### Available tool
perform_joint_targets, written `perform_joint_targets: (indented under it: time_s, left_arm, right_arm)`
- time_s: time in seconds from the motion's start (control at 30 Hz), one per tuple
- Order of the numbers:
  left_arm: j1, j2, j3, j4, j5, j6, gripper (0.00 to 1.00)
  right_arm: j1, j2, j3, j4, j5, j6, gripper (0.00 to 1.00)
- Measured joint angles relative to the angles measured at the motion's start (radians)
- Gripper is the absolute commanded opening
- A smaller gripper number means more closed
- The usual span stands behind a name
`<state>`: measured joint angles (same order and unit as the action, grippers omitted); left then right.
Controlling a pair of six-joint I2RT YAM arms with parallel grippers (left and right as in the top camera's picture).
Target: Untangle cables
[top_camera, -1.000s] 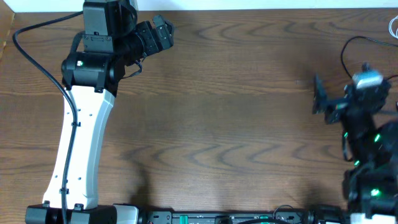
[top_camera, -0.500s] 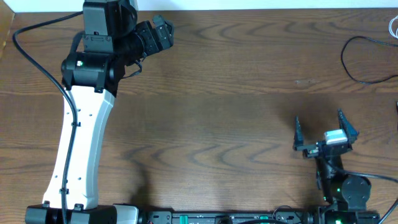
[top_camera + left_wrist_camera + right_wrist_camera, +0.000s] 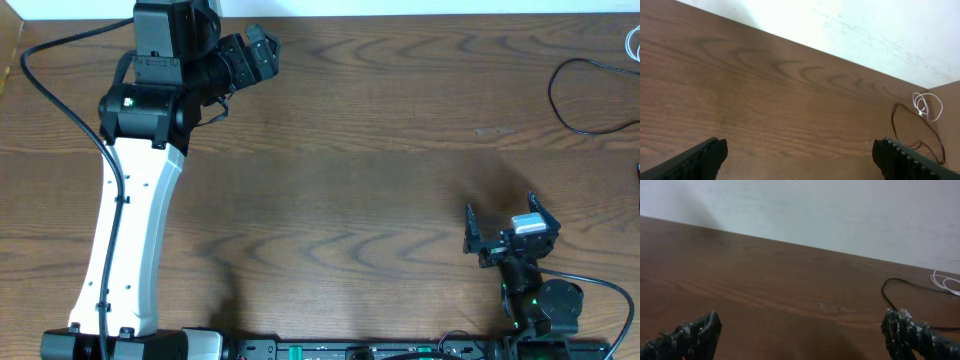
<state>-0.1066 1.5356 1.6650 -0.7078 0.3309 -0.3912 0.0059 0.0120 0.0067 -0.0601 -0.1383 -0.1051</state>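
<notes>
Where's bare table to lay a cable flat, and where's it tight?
Free: the wide table middle, between the left gripper and right gripper, both open. Tight: the far right corner, where the black cable and white cable lie.

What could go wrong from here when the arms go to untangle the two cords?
1. The black cable and white cable lie by the table's far right corner, partly outside the overhead view; a tug might drag them off.
2. The open left gripper sits across the table from them, so reaching may be strained.
3. Both cords are thin; the open right gripper could miss or pinch both.
</notes>
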Motion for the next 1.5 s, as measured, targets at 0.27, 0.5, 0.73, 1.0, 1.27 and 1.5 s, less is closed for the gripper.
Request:
perform_joint_targets:
  time_s: [0.27,0.5,0.73,1.0,1.27,1.5]
  left_arm:
    - [0.000,0.000,0.000,0.001,0.000,0.000,0.98]
    - [0.000,0.000,0.000,0.001,0.000,0.000,0.98]
    - [0.000,0.000,0.000,0.001,-0.024,0.011,0.98]
    - [0.000,0.000,0.000,0.000,-0.097,0.026,0.98]
    - [0.000,-0.051,-0.068,0.010,-0.255,0.102,0.98]
    - [0.032,-0.330,-0.451,0.299,-0.294,0.179,0.98]
  right_arm:
    - [0.000,0.000,0.000,0.000,0.000,0.029,0.99]
    - [0.000,0.000,0.000,0.000,0.000,0.034,0.99]
    - [0.000,0.000,0.000,0.000,0.000,0.036,0.99]
    - [0.000,0.000,0.000,0.000,0.000,0.036,0.99]
    - [0.000,0.000,0.000,0.000,0.000,0.036,0.99]
    - [0.000,0.000,0.000,0.000,0.000,0.036,0.99]
